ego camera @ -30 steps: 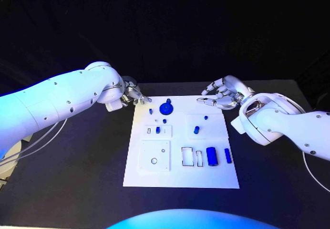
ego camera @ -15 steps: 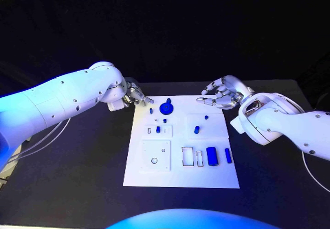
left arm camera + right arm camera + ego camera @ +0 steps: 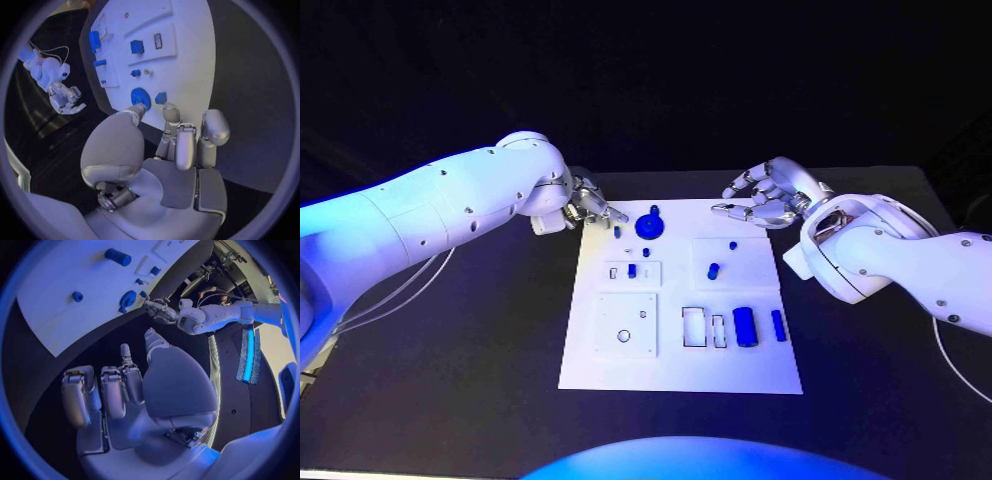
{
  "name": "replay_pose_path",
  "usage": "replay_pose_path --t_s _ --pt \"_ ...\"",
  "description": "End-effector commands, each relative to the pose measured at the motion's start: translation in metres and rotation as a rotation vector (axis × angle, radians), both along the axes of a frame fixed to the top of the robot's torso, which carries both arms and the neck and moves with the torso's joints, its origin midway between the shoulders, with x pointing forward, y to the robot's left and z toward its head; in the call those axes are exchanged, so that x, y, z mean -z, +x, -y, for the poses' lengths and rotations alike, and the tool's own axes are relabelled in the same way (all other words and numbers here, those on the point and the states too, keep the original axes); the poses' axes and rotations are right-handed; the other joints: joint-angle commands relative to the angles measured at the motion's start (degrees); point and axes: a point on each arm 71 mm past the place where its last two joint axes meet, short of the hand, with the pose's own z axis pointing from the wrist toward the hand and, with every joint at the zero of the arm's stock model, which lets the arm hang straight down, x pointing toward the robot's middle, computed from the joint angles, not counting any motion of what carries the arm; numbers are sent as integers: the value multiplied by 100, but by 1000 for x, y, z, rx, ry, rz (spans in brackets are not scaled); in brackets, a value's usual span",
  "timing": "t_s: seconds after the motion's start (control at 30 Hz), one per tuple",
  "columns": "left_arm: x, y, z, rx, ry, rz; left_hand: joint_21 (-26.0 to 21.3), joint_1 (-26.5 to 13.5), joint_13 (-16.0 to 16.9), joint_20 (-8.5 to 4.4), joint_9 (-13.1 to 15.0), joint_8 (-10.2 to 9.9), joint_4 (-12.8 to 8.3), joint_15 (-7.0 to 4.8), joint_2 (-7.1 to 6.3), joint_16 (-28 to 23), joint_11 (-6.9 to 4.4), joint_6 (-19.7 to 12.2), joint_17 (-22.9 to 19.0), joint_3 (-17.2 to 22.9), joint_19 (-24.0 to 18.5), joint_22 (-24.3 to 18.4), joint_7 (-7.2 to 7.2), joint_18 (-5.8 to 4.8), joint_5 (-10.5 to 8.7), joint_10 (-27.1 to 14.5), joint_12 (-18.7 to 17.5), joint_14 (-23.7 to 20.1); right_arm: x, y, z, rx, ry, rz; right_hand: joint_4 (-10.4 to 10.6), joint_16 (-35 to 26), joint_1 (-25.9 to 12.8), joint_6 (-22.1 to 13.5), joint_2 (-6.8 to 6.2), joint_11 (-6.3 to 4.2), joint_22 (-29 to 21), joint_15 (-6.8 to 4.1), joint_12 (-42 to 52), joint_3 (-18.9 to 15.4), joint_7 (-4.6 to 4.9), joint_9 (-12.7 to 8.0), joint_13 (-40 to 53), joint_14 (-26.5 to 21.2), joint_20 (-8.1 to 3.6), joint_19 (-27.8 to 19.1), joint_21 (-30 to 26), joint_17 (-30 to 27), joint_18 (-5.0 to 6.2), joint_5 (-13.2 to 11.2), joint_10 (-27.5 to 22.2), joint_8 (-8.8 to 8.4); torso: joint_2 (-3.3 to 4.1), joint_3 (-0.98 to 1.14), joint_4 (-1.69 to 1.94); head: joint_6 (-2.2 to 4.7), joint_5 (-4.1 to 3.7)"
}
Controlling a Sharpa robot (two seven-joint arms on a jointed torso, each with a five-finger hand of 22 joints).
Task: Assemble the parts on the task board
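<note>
The white task board [image 3: 678, 365] lies in the middle of the black table. On its far part stand a round blue disc [image 3: 649, 227] and several small blue pegs; a blue cylinder [image 3: 744, 327] and a slim blue piece [image 3: 777, 326] lie near its right edge. My left hand [image 3: 586, 205] hovers at the board's far left corner, fingers loosely bent and holding nothing. In the left wrist view its fingertips [image 3: 170, 111] sit just short of the disc [image 3: 140, 95]. My right hand [image 3: 762, 200] hangs beyond the far right corner, fingers half curled and apart, with nothing in it.
Raised white plates with slots and holes sit on the board, two at the left [image 3: 626, 325] and one at the right [image 3: 733, 262]. Black table surrounds the board on all sides. The right wrist view shows the board [image 3: 69, 315] and my left hand [image 3: 164, 311] across it.
My left hand has drifted a little to the right and nearer, closing on the board's far left corner. The right hand and the parts have not moved.
</note>
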Motion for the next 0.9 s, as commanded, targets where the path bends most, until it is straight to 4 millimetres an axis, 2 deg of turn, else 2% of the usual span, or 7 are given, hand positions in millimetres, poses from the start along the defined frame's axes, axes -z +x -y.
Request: replay_pose_path --t_s 0.03,0.3,0.9 --pt "0 0 3 27 -8 -23 26 -1 11 -17 8 41 -9 -29 66 27 -31 44 643 -34 29 8 12 20 -39 31 44 352 0 0 -2 -14 -1 8 -9 -38 -50 -55 -1 -4 1508 -27 -22 -21 -1 8 841 570 -38 600 25 1347 -82 17 -16 30 -1 9 -7 -5 0" --pt "2 0 3 34 -3 -34 34 78 23 -30 7 80 -22 -41 105 36 -44 60 660 -23 36 22 -1 17 -35 45 65 358 0 -1 -2 -14 -1 7 -9 -38 -50 -55 -1 -4 1508 -27 -22 -21 -1 8 841 570 -38 600 25 1347 -82 17 -16 30 -1 8 5 -8 -9" --pt "5 0 9 45 -2 -42 55 206 37 -45 -2 132 -27 -56 168 58 -60 89 704 0 58 60 -16 9 -23 79 95 372 0 -1 -3 -16 0 7 -14 -37 -39 -57 4 -5 1508 -28 -16 -15 -3 9 846 570 -39 600 25 1350 -82 25 -11 38 1 5 4 -12 -10"
